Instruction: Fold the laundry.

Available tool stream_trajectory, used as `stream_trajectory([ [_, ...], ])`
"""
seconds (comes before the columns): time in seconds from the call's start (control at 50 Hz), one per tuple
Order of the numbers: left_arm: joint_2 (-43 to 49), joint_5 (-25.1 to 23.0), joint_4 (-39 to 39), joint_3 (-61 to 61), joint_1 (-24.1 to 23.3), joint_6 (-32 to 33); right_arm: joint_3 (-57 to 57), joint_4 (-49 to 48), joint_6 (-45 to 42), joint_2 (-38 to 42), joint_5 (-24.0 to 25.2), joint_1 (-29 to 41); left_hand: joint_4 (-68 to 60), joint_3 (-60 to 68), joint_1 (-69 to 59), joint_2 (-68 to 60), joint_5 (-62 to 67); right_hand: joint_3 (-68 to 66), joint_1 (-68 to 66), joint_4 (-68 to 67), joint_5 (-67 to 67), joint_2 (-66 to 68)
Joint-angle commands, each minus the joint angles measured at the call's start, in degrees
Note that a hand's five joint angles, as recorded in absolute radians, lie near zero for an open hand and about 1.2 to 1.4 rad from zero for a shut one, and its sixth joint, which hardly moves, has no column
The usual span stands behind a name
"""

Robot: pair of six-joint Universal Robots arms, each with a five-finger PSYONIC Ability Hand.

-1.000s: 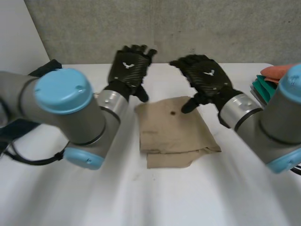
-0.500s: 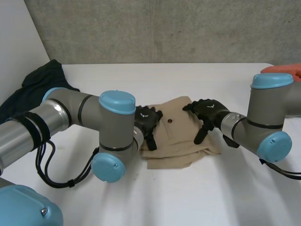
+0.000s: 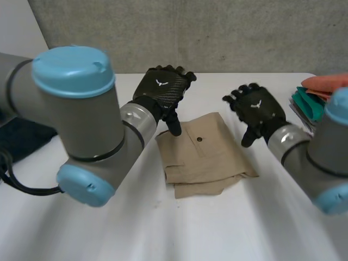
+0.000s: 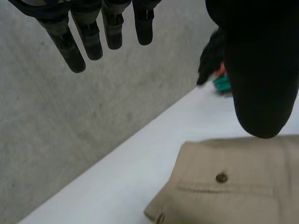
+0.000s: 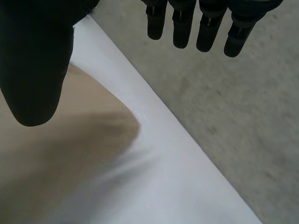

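Although the white desk leaves plenty of room, nothing pins down the tan garment lying folded at its middle, and its near edge is ragged, with a lower layer poking out. The bulky left arm covers much of the desk's left side and most of a dark cloth there. A sweep of the right arm could, I judge, knock the stack of folded cloths, itself cut off at the desk's right edge. The left hand hovers released over the garment's far left corner, fingers straight. The right hand hangs likewise slack near the far right corner. A careless pinch might lift only the top layer and undo the fold. How many layers lie beneath the pocket button cannot be told.
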State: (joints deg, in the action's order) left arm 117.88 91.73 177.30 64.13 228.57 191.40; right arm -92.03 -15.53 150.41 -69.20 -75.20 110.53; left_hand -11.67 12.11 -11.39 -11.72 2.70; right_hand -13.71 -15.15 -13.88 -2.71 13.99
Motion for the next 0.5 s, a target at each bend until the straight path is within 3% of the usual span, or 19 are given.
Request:
stream_trajectory([
  [0.02, -6.0, -5.42, 4.19, 10.13, 0.21, -1.82, -13.35, -5.38, -3.01, -1.29, 8.66, -0.13, 0.95, -1.39, 0.67, 1.0, -1.98, 0.94, 2.37, 1.11, -0.07, -1.22],
  [0.28, -6.0, -5.77, 4.54, 12.15, 0.47, -2.88, -11.08, -11.97, -13.73, 11.7, 9.72, -0.14, 0.95, -1.39, 0.67, 1.0, -1.98, 0.94, 2.37, 1.11, -0.06, -1.22],
  [0.5, -6.26, -5.77, 5.07, 11.89, 0.56, -2.88, -6.59, -16.2, -11.81, 14.18, 8.93, 0.74, 0.95, -1.39, 0.67, 1.0, -1.98, -4.28, -2.84, -4.11, -5.28, 4.0],
])
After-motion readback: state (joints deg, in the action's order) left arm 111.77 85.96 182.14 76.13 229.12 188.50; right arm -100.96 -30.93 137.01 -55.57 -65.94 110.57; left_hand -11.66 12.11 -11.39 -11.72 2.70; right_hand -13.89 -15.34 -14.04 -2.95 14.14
